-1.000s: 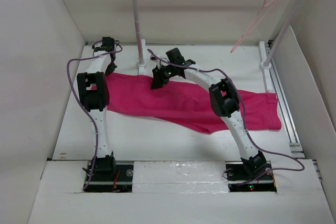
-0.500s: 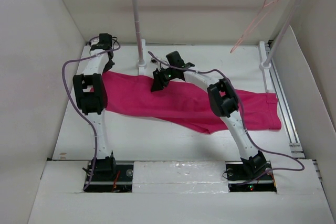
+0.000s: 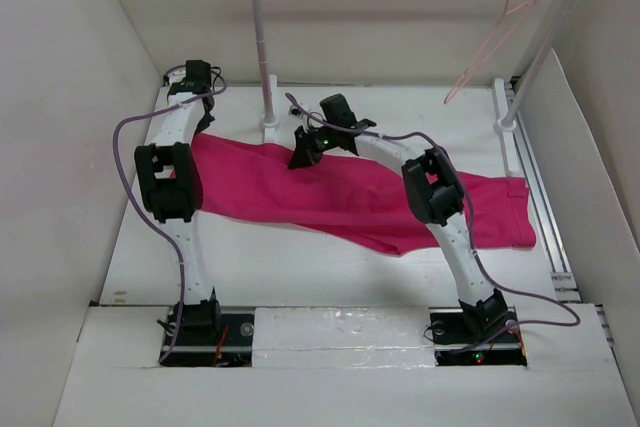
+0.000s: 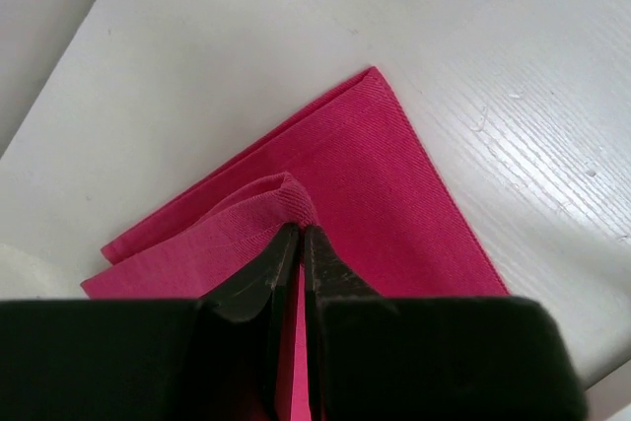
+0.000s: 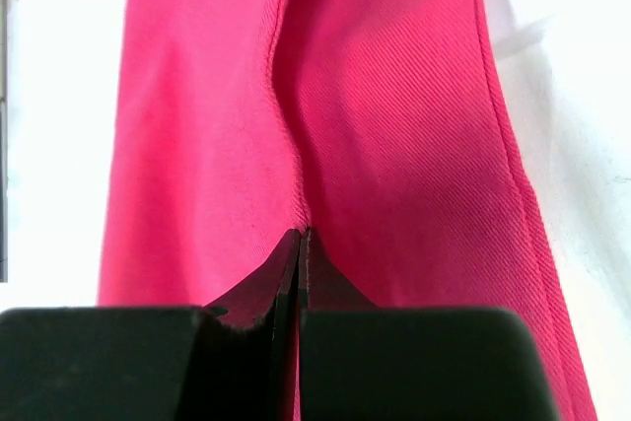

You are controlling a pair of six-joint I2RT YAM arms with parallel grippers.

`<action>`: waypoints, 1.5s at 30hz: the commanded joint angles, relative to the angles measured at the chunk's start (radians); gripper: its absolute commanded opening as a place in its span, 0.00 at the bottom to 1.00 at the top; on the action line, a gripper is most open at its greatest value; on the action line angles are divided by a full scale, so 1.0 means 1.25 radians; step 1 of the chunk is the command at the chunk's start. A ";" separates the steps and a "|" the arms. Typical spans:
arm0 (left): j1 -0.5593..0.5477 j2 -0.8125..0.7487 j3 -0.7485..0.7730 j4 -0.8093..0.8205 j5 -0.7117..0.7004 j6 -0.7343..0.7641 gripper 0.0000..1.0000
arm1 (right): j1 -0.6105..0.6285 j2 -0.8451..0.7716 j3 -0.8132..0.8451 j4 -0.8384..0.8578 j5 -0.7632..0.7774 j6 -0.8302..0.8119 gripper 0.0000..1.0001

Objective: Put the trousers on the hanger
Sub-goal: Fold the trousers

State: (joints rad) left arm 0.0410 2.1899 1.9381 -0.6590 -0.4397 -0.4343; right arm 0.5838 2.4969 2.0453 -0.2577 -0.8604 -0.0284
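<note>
On the left arm [image 3: 188,252]: up from the base at the near edge, bent at the dark elbow joint, then forward and away toward the far left. At the left gripper [image 4: 299,234]: jaws pressed together, pinching a raised fold of the trousers [image 4: 394,194] near a corner. On the right arm [image 3: 458,252]: up from its base, leaning left, bent at the elbow, then stretched long and low toward the middle. At the right gripper [image 5: 299,237]: pointed more level than down, toward the left, jaws pressed together on a ridge of the cloth. Wrists well apart.
</note>
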 commanded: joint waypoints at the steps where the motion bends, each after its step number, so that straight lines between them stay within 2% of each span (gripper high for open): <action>1: 0.003 -0.092 -0.012 -0.007 -0.052 0.001 0.00 | -0.004 -0.097 -0.020 0.054 -0.004 -0.004 0.00; 6: 0.003 -0.109 -0.013 -0.007 -0.073 0.003 0.00 | -0.013 -0.129 -0.014 0.039 0.021 -0.009 0.00; 11: 0.003 -0.103 0.009 -0.010 -0.101 -0.004 0.00 | -0.028 -0.093 0.069 -0.027 0.064 -0.032 0.00; 17: 0.003 -0.046 0.072 -0.020 -0.123 -0.001 0.00 | -0.044 -0.050 0.127 -0.049 0.129 -0.036 0.00; 22: 0.027 0.002 0.100 -0.016 -0.129 0.010 0.00 | -0.051 -0.060 0.100 -0.010 0.188 -0.033 0.00; 31: 0.035 0.088 0.141 -0.020 -0.144 0.027 0.00 | -0.036 -0.010 0.119 -0.045 0.206 -0.026 0.02; 32: 0.035 0.091 0.141 -0.019 -0.138 0.032 0.04 | -0.036 -0.010 0.120 -0.049 0.212 -0.025 0.03; 33: 0.035 0.097 0.147 -0.020 -0.134 0.028 0.21 | -0.036 -0.010 0.124 -0.053 0.218 -0.024 0.06; 34: 0.042 0.096 0.156 -0.031 -0.140 0.024 0.34 | -0.036 -0.016 0.128 -0.066 0.235 -0.023 0.23; 35: 0.042 0.091 0.159 -0.031 -0.140 0.023 0.35 | -0.036 -0.016 0.128 -0.066 0.236 -0.023 0.23; 36: 0.051 0.085 0.159 -0.031 -0.139 0.019 0.52 | -0.036 -0.022 0.128 -0.069 0.237 -0.023 0.32; 37: 0.051 0.074 0.161 -0.037 -0.139 0.011 0.59 | -0.036 -0.039 0.125 -0.071 0.236 -0.026 0.47; 39: 0.058 0.037 0.158 -0.043 -0.131 -0.001 0.64 | -0.055 -0.067 0.097 -0.069 0.228 -0.029 0.53; 41: 0.058 -0.025 0.114 -0.045 -0.089 -0.017 0.64 | -0.062 -0.134 0.050 -0.064 0.218 -0.047 0.54; 42: 0.058 -0.056 0.074 -0.033 -0.071 -0.022 0.64 | -0.084 -0.163 -0.023 -0.057 0.221 -0.053 0.52; 43: 0.050 -0.091 -0.030 0.009 -0.049 -0.027 0.64 | -0.094 -0.192 -0.064 -0.046 0.222 -0.070 0.48; 45: 0.021 -0.205 -0.158 0.072 0.018 -0.024 0.60 | -0.131 -0.282 -0.152 -0.039 0.220 -0.083 0.39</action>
State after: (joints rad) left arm 0.1177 2.1536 1.8755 -0.6285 -0.5064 -0.4450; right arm 0.4900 2.3241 1.9350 -0.3408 -0.5800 -0.0898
